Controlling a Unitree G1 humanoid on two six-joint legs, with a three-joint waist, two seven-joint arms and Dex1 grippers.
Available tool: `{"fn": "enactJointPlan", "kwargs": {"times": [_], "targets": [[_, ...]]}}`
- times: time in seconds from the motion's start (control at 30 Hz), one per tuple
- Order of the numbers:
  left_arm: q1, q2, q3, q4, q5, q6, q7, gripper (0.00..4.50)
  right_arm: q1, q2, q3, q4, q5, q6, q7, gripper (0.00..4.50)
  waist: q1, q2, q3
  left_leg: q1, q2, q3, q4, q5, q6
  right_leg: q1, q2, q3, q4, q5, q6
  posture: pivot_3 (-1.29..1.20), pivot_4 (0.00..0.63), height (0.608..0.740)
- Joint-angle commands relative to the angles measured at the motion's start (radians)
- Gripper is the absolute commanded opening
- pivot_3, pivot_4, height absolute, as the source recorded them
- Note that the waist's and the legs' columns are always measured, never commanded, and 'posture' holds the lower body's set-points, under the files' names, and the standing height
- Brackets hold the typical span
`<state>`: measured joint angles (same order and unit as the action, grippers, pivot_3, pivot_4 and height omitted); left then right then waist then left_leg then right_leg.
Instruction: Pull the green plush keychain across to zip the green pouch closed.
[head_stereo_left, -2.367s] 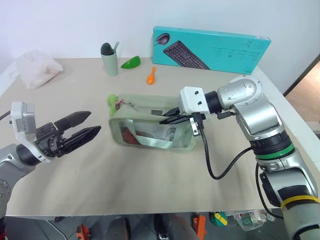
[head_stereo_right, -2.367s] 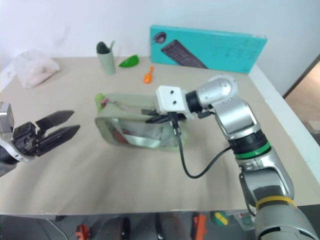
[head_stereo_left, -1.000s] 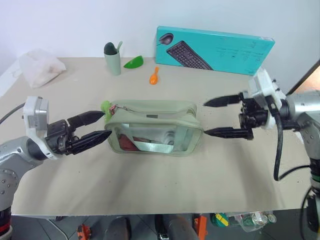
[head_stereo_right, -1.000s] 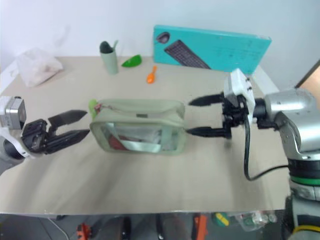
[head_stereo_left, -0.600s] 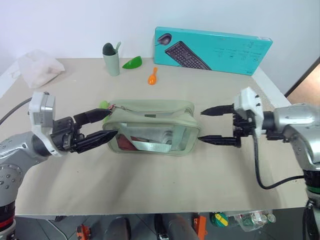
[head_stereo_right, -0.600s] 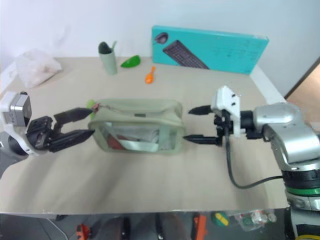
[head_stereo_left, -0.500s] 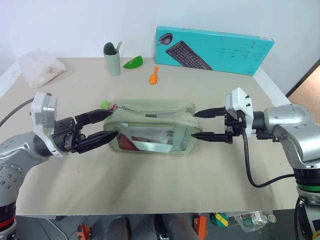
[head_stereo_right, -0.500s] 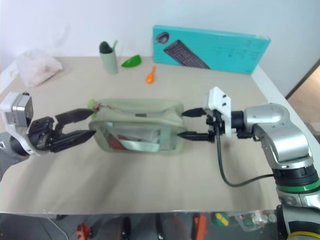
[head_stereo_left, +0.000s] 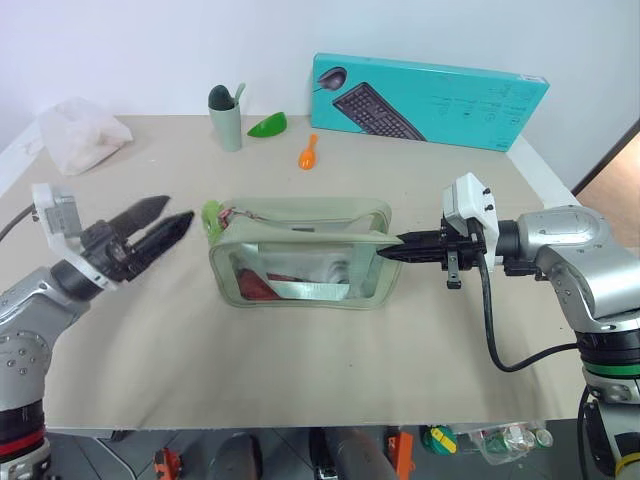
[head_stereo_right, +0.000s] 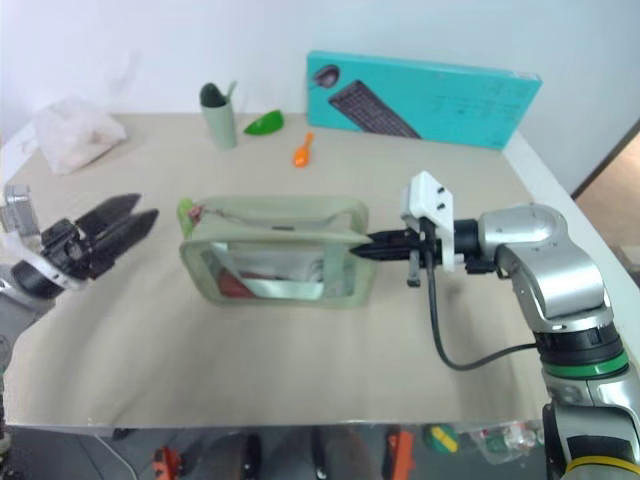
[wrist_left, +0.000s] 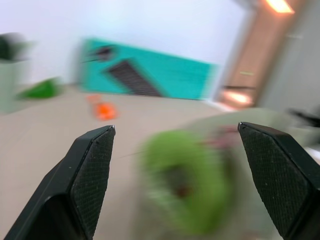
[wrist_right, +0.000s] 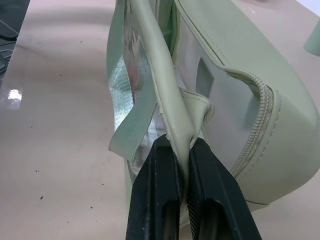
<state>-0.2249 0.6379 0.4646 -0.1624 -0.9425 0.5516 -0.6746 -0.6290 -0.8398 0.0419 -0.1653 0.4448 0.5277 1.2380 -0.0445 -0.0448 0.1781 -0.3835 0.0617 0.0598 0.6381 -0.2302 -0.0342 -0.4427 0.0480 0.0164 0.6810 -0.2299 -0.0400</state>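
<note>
Right gripper clamped the pouch end

Right gripper (wrist_right: 182, 165), wide open a second earlier, had shut on the edge seam of the pale sage-green rectangular fabric pouch (head_stereo_left: 300, 255), anchoring it mid-table. Left gripper (head_stereo_left: 160, 228) stayed spread wide, just beside the small lime-green plush keychain (head_stereo_left: 213, 216) at the pouch's left end, so the pull could likely begin
</note>
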Motion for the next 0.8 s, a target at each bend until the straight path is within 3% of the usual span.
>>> {"fn": "enactJointPlan", "kwargs": {"times": [0.03, 0.4, 0.8], "targets": [[-0.013, -0.004, 0.024, 0.048, 0.033, -0.007, 0.048, 4.1, -0.003, -0.01, -0.012, -0.032, 0.014, 0.0, 0.004, 0.03, 0.0, 0.0, 0.0, 0.0, 0.0, 0.0, 0.0, 0.0, 0.0, 0.0, 0.0, 0.0, 0.0, 0.0, 0.0, 0.0, 0.15, 0.74], [0.002, -0.032, -0.052, 0.054, 0.011, 0.047, -0.05, 4.1, 0.032, -0.022, -0.039, -0.073, 0.025, 0.026, -0.03, 0.03, -0.001, -0.001, 0.0, 0.0, 0.0, 0.001, 0.0, 0.0, -0.001, 0.0, -0.001, 0.001, 0.0, 0.0, 0.001, 0.0, 0.15, 0.74], [-0.125, -0.074, -0.156, 0.189, 0.096, 0.053, -0.085, 4.1, 0.037, -0.024, -0.039, -0.088, 0.035, 0.033, -0.06, 0.03, -0.001, -0.001, 0.0, 0.0, 0.0, 0.0, 0.0, 0.0, -0.001, 0.0, 0.0, 0.0, 0.0, 0.0, 0.001, 0.0, 0.15, 0.74]]}}
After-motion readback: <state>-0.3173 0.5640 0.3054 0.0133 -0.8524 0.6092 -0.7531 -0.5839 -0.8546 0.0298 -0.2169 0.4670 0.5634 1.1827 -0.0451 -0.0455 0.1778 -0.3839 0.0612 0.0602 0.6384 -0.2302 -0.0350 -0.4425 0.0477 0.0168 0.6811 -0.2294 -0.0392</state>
